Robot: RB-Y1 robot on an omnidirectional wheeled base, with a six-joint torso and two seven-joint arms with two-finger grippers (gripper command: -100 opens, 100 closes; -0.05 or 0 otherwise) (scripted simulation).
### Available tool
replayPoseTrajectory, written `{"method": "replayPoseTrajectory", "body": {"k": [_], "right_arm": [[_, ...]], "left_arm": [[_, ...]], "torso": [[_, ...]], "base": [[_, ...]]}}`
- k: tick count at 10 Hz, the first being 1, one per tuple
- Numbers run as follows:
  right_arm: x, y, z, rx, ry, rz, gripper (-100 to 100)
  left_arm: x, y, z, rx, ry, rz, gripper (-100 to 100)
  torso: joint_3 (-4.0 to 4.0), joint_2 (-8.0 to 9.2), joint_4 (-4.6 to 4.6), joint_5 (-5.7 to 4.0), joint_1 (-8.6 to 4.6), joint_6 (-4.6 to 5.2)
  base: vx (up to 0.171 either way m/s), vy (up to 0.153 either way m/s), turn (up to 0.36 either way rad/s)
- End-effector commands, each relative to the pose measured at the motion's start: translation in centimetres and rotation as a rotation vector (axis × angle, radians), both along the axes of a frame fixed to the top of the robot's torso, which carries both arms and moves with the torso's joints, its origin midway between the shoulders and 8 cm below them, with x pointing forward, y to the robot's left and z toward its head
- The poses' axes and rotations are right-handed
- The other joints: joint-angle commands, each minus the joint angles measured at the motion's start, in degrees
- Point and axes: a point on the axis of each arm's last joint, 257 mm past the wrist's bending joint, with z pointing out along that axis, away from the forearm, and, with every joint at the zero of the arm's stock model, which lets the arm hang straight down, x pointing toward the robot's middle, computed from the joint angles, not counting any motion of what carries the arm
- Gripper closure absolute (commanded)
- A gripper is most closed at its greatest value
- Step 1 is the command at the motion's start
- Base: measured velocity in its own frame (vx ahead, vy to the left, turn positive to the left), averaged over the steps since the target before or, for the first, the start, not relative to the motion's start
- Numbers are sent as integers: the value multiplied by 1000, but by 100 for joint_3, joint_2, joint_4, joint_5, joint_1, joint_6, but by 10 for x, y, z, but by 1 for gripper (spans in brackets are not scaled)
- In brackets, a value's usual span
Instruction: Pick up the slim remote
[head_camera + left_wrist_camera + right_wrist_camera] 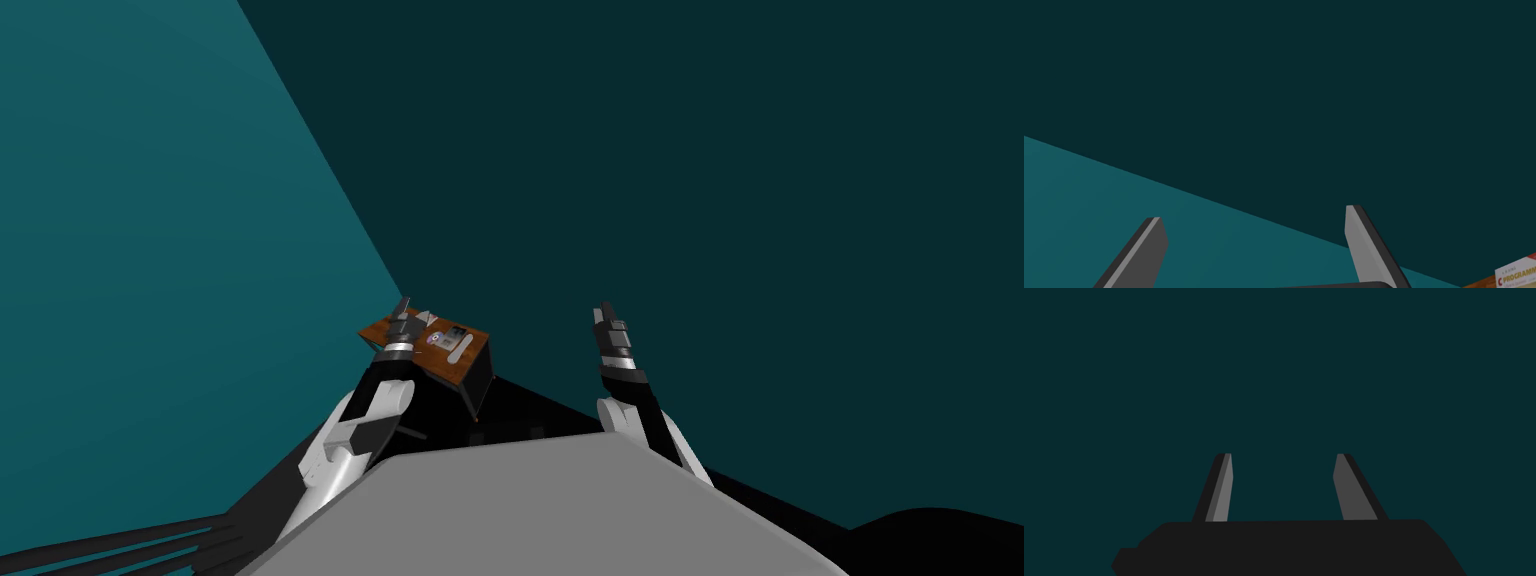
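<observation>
Our left end effector point(403, 308) hung over the left part of the small brown surface point(432, 357), in the lower middle of the head view. Its two blades were wide apart and held nothing. In its wrist view the fingers point(1364, 245) pointed toward the teal walls point(1274, 100), not down at the things.

The right end effector point(603, 315) was raised right of centre, well apart from the surface. It was also open and empty.

We took the pale narrow bar lying flat on the right half of the surface for the slim remote point(462, 347). We judged it to be light, stiff and smooth, so it could slide away under a careless touch. Because it lay so low, the best hold seemed to be from above, with the blades closing across its narrow width near the middle.

Other things crowded it. A small round thing point(435, 340) lay just beside it toward the left end effector, and a grey flat thing point(455, 332) lay near its far end. We could not tell whether they touched. A book point(1516, 274) with a printed cover showed in the lower right corner of the left wrist view. A blade coming down might push these neighbours or the remote itself.
</observation>
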Motion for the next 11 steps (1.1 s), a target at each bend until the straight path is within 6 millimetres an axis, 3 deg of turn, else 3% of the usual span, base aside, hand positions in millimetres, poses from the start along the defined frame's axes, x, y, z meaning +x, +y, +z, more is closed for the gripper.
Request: {"method": "replayPoseTrajectory", "body": {"k": [1, 7, 8, 9, 10, 11], "right_arm": [[0, 0, 0, 0, 0, 0, 0], [0, 0, 0, 0, 0, 0, 0], [0, 0, 0, 0, 0, 0, 0], [0, 0, 0, 0, 0, 0, 0], [0, 0, 0, 0, 0, 0, 0], [0, 0, 0, 0, 0, 0, 0]], "left_arm": [[14, 10, -8, -35, 27, -4, -100], [56, 51, -48, -171, 149, 14, -100], [57, 56, -65, -179, 182, 27, -100], [68, 68, -65, -226, 195, 29, -100], [69, 72, -81, -234, 226, 41, -100], [81, 82, -79, -283, 239, 44, -100]], "torso": [[0, 0, 0, 0, 0, 0], [4, 7, 1, 1, 4, 0], [5, 10, 2, 1, 5, 1], [4, 8, 1, 1, 3, 0], [4, 6, 2, 0, 1, 1], [2, 4, 1, 0, 0, 0]], "base": [[-36, 12, -45], [-51, 15, -44], [-48, 15, -37], [-47, 7, -63], [-38, 9, -41], [-48, 15, -67]]}}
